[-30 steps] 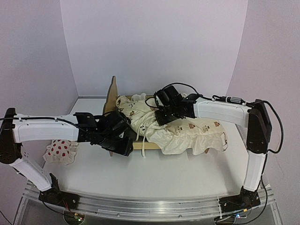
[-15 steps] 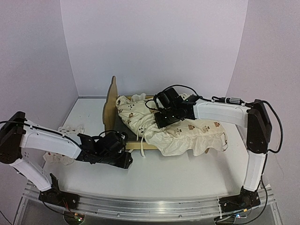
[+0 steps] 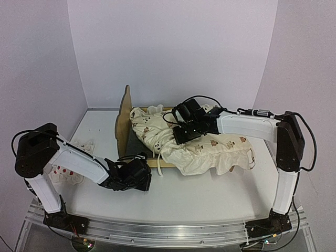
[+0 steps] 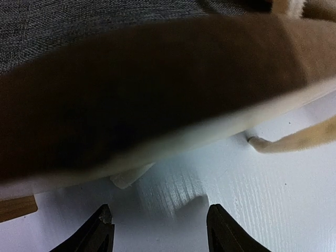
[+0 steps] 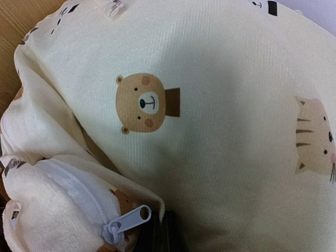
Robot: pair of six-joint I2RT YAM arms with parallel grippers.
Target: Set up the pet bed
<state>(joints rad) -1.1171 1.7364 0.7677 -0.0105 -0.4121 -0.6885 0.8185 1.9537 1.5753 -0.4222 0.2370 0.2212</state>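
Note:
The pet bed [image 3: 124, 115] stands mid-table with its plywood headboard to the left and part of the dark grey base [image 3: 135, 143] bare. The cream bear-print cushion [image 3: 210, 149] lies bunched over the bed and spills onto the table to the right. My right gripper [image 3: 181, 134] is shut on a fold of the cushion [image 5: 226, 105] beside its zipper pull [image 5: 126, 220]. My left gripper [image 3: 140, 178] is open and empty, low on the table in front of the bed's near side rail [image 4: 157, 105]. One bed leg [image 4: 127, 177] shows just ahead of its fingers [image 4: 102, 231].
A small white pillow with red spots [image 3: 65, 170] lies at the left, partly behind my left arm. A cream cushion tie [image 4: 294, 139] hangs over the rail onto the table. White walls close in the left, back and right.
My left gripper has dropped almost straight down to the table in front of the bed's near rail, the arm folding back. The right gripper stayed on the cushion.

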